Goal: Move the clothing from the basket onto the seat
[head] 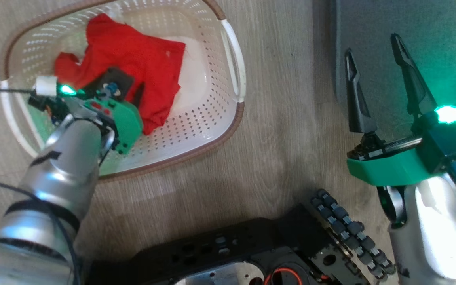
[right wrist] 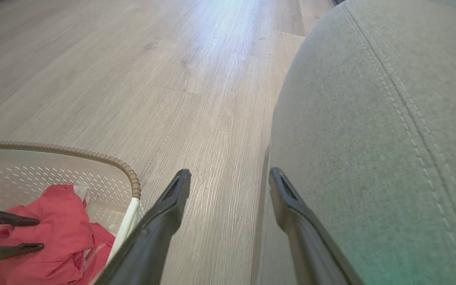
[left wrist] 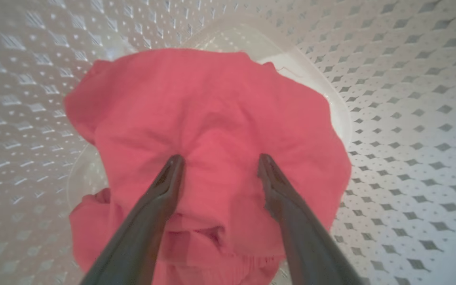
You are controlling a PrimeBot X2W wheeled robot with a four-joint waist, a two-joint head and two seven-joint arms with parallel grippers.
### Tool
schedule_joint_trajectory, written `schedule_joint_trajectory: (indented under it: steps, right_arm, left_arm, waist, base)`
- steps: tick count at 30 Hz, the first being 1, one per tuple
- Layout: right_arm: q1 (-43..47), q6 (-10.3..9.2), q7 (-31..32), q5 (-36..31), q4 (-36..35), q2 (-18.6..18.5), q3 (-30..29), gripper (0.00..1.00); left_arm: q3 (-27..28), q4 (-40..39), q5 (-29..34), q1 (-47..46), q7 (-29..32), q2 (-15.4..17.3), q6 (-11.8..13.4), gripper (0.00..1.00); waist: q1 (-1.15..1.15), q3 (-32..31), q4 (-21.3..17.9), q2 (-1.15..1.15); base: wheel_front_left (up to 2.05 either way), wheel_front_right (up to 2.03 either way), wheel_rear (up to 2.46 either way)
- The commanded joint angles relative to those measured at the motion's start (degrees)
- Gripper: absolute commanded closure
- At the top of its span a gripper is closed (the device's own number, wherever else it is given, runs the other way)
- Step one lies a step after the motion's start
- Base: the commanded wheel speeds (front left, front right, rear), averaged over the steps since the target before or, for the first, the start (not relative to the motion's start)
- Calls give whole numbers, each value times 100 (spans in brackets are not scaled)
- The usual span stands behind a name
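Down in the basket (head: pixel 212 118): pickup step under way

Within its perforated walls the left gripper (left wrist: pixel 218 158) stands spread wide, tips against the red garment (left wrist: pixel 212 99), nothing pinched yet. Beside the grey seat (right wrist: pixel 370 138) the right gripper (head: pixel 371 45) hangs splayed and empty. The next move likely calls for closing on a fold, then lifting clear of the rim.

Pale wood-grain plank floor (right wrist: pixel 196 91) — soft glare at its far end

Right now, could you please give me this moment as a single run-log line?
left gripper: open, tips on clothing in basket | right gripper: open, empty, at edge of seat | stage: pre-grasp
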Motion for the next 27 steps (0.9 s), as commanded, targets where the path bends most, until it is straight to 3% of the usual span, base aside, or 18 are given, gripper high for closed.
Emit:
schedule_joint_trajectory:
  steps: [1,15,16,27]
  right_arm:
    - [155,-1,-36,36,-183,-48,142,0]
    - [257,-1,-36,-51,-261,-48,385,0]
    - [262,-1,-36,-53,-265,-48,388,0]
    - [80,-1,-36,-117,-226,-48,448,0]
  left_arm:
    - [81,92,20,-71,-55,80,65,0]
    - [-200,744,101,-531,101,73,57,0]
    - [-201,753,74,-534,170,71,9,100]
    - [-298,782,-37,-597,151,133,-117,100]
  waist:
    - [0,93,-75,0]
    - [0,239,-176,0]
    - [0,245,-178,0]
    - [0,214,-142,0]
  base:
    - [0,0,0]
    - [0,0,0]
    - [0,0,0]
    - [0,0,0]
